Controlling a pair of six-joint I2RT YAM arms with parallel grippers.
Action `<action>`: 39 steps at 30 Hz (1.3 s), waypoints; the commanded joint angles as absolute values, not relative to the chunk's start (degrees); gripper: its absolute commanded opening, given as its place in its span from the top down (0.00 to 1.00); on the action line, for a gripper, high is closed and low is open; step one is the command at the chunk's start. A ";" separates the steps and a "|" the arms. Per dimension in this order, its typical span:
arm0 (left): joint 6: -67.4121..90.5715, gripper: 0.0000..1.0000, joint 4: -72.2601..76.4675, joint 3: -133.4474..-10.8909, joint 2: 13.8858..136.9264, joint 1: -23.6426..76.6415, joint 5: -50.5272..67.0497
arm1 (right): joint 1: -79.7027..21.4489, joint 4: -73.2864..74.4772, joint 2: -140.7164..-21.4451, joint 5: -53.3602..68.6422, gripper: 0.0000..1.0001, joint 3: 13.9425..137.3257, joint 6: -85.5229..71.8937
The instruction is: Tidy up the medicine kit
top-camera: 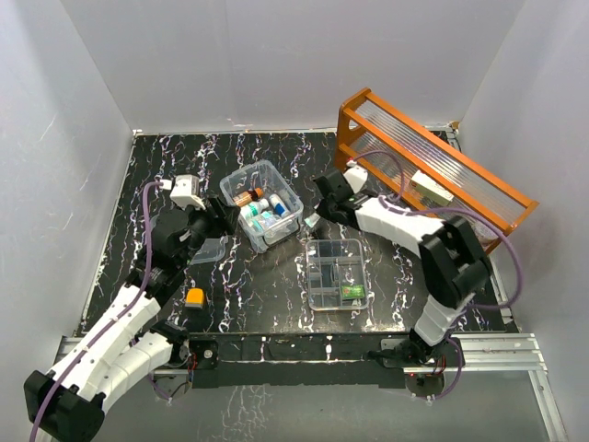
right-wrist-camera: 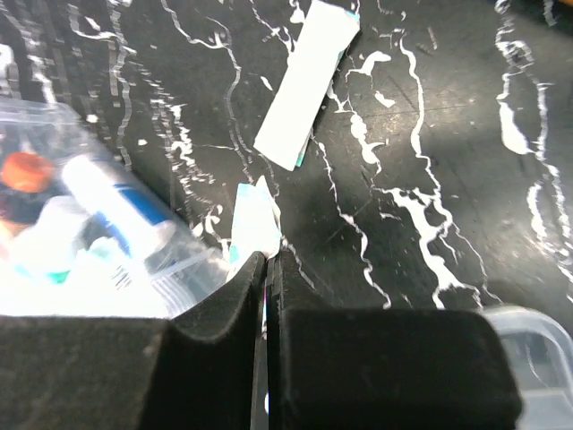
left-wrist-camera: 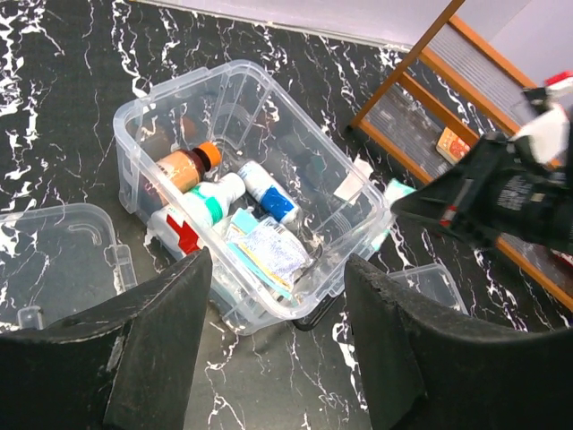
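The left arm [top-camera: 120,331] is reaching forward and to the right from its base. Its wrist is staying nearly level, and the left gripper [top-camera: 219,217] is pointing forward with its two fingers [left-wrist-camera: 157,349] spread well apart and gripping nothing. The right arm [top-camera: 451,267] is folding sharply at the elbow and stretching leftward with its forearm held low. The right gripper [right-wrist-camera: 269,258] is pressing its fingers flat together, and it is pinching the near edge of a small packet [right-wrist-camera: 253,219] at their tips.

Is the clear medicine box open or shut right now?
Open. The box has no lid on it; the bottles inside show from above, and a clear lid lies flat on the table beside it.
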State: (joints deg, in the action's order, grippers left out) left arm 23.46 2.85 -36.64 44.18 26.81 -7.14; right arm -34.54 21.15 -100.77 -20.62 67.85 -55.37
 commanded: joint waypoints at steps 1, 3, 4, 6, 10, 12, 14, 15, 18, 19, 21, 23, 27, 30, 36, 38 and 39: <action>23.84 0.40 7.64 -37.20 43.04 26.68 -7.83 | -34.77 23.07 -90.03 -25.26 1.00 65.95 -54.88; 23.88 0.40 6.45 -37.73 42.54 26.72 -7.65 | -34.94 23.30 -86.16 -26.00 1.00 64.06 -55.31; 24.01 0.40 5.62 -37.97 42.21 26.72 -7.60 | -35.04 23.11 -84.11 -26.28 1.00 62.82 -55.74; 24.49 0.40 3.64 -38.61 41.51 26.72 -7.64 | -35.11 22.23 -80.13 -26.85 1.00 59.78 -57.24; 24.84 0.40 -1.13 -39.52 39.96 26.72 -7.93 | -35.31 22.08 -74.61 -27.02 1.00 53.94 -66.49; 24.81 0.40 -2.92 -39.55 39.19 26.72 -8.40 | -35.84 21.44 -73.15 -25.89 1.00 51.10 -69.85; 24.43 0.40 -3.77 -39.39 38.51 26.70 -8.68 | -36.45 21.67 -72.78 -25.75 1.00 49.37 -72.98; 23.94 0.39 -3.92 -39.26 38.30 26.71 -8.60 | -36.50 22.42 -72.71 -25.80 1.00 48.78 -74.84; 23.32 0.39 -3.80 -39.69 38.50 26.71 -8.72 | -36.56 24.00 -71.96 -26.80 1.00 46.73 -79.27; 23.29 0.39 -3.75 -40.16 38.88 26.70 -8.58 | -36.56 23.92 -71.45 -27.27 1.00 45.89 -80.34; 23.21 0.39 -3.98 -41.52 39.57 26.71 -8.74 | -36.59 22.49 -70.47 -28.27 1.00 44.17 -82.10; 22.85 0.39 -3.64 -42.49 40.00 26.72 -9.52 | -36.56 20.23 -70.34 -28.43 1.00 42.84 -82.98; 21.54 0.38 -2.12 -43.45 40.78 26.72 -10.28 | -36.58 21.16 -73.59 -27.53 1.00 43.41 -85.24; 20.83 0.38 -2.00 -42.77 40.93 26.73 -9.25 | -36.65 21.08 -75.84 -26.13 1.00 43.64 -86.12; 20.57 0.38 -2.07 -40.94 39.87 26.72 -8.69 | -36.61 20.78 -77.86 -24.93 1.00 43.38 -87.49; 20.52 0.38 -2.52 -41.01 39.54 26.72 -8.87 | -36.63 20.82 -78.32 -24.60 1.00 42.90 -87.97; 20.82 0.38 -2.50 -40.80 39.29 26.72 -9.23 | -36.56 20.66 -78.66 -24.34 1.00 42.62 -88.05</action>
